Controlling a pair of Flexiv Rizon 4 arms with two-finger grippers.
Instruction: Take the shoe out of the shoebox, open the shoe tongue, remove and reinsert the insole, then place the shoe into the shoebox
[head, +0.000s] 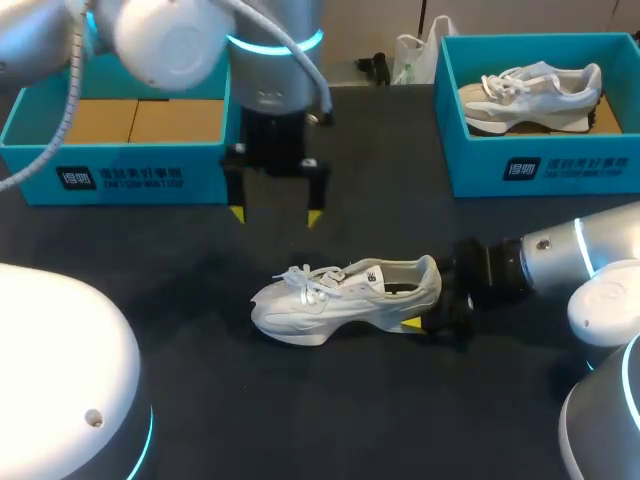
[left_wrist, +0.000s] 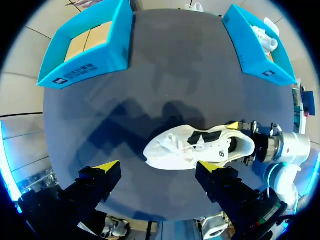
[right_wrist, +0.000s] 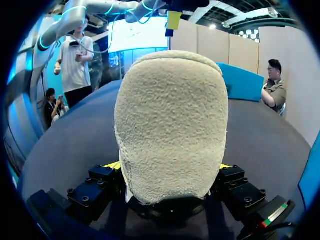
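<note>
The shoe (head: 345, 300) is out of its box. It stands on its sole in the middle of the dark table (head: 200, 400), with its toe to my left and its heel to my right. It is white and light grey, and it has white laces.

The right gripper (head: 432, 300) comes in low from the right and is clamped on the heel of the shoe, one finger on each side. The head view shows only one of its yellow tips, down by the sole. The middle of the right wrist view is filled by the fuzzy back of the heel (right_wrist: 172, 125). There a bit of yellow peeks out on both sides of the heel, so both fingers press on it.

The left gripper (head: 275, 215) hangs above the table, just past the far side of the shoe. Its fingers are wide apart and hold nothing. The left wrist view looks straight down, so the shoe (left_wrist: 200, 147) lies ahead of its two spread tips. This view looks down into the shoe's mouth, where the inside is dark.

A blue box (head: 115, 175) stands at the far left with a bare brown bottom. Another blue box (head: 560, 165) stands at the far right. The head view shows a second shoe (head: 530, 95) lying in it.
</note>
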